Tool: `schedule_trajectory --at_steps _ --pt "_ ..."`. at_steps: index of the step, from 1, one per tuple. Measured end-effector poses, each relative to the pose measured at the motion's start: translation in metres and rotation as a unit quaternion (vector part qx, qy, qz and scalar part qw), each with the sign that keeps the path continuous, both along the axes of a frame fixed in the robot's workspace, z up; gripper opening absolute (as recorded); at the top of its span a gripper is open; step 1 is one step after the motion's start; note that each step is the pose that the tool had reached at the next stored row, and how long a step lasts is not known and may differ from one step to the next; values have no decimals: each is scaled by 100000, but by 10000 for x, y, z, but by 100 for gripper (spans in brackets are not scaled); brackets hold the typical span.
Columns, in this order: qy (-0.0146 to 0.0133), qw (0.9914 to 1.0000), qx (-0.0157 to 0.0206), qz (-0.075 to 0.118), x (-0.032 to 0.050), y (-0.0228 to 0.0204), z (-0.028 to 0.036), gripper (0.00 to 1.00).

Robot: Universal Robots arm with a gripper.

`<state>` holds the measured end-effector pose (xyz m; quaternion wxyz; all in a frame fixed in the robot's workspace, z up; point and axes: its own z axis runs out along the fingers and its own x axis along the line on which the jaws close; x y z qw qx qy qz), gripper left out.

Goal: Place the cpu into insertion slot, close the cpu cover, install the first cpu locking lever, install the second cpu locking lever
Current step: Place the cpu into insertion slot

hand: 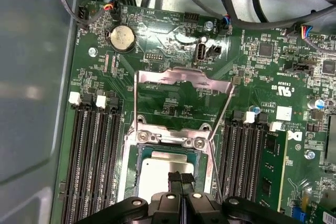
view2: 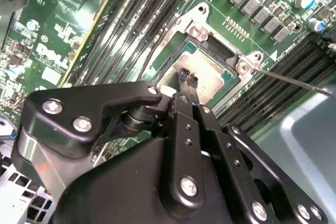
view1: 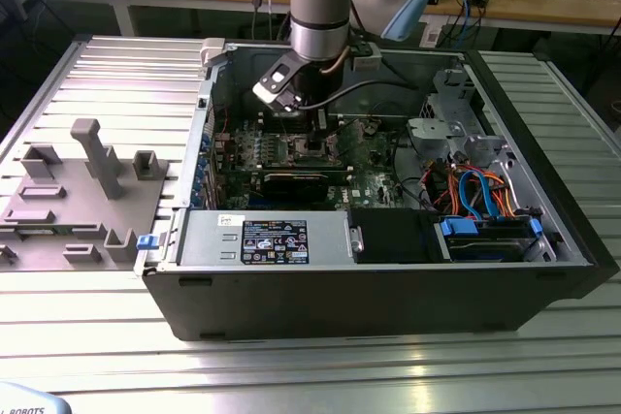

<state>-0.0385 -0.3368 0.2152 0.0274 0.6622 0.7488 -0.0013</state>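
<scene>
The cpu [hand: 157, 174], a flat silvery square, lies in the insertion slot [hand: 131, 156] on the green motherboard [hand: 173, 51]. In the second wrist view the cpu [view2: 210, 74] also sits inside the slot's metal rim [view2: 197, 22]. My gripper [hand: 180, 178] hovers right over the chip with its black fingertips [view2: 182, 74] drawn together and nothing between them. The cpu cover [hand: 184, 75] stands swung open at the slot's hinge side. Two thin wire levers [hand: 136, 103] [hand: 223, 111] are raised beside it. In the exterior view my gripper [view1: 321, 128] reaches down into the open computer case.
Long memory slots [hand: 94, 156] flank the socket on both sides, one holding a green module [hand: 273, 171]. Cables [hand: 252, 14] run along the board's edge. The case wall [view1: 340, 288], a drive cage [view1: 446, 113] and a power supply [view1: 272, 239] surround the board. A grey fixture [view1: 78, 191] lies outside.
</scene>
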Motion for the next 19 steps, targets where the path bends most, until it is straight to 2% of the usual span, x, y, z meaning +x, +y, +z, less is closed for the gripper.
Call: schedule_trajectory --at_steps 2,4,6,8,9,15,19 --pt "17 100000 -7 2 21 0 32 11" --pt "11 100000 0 -4 25 0 115 11" --pt "15 100000 -4 1 27 0 233 11" --pt "17 100000 -8 -1 28 0 401 11" --pt "16 100000 -5 0 28 0 449 11" --pt "17 100000 1 0 28 0 591 11" --pt "15 100000 56 0 28 0 598 11"
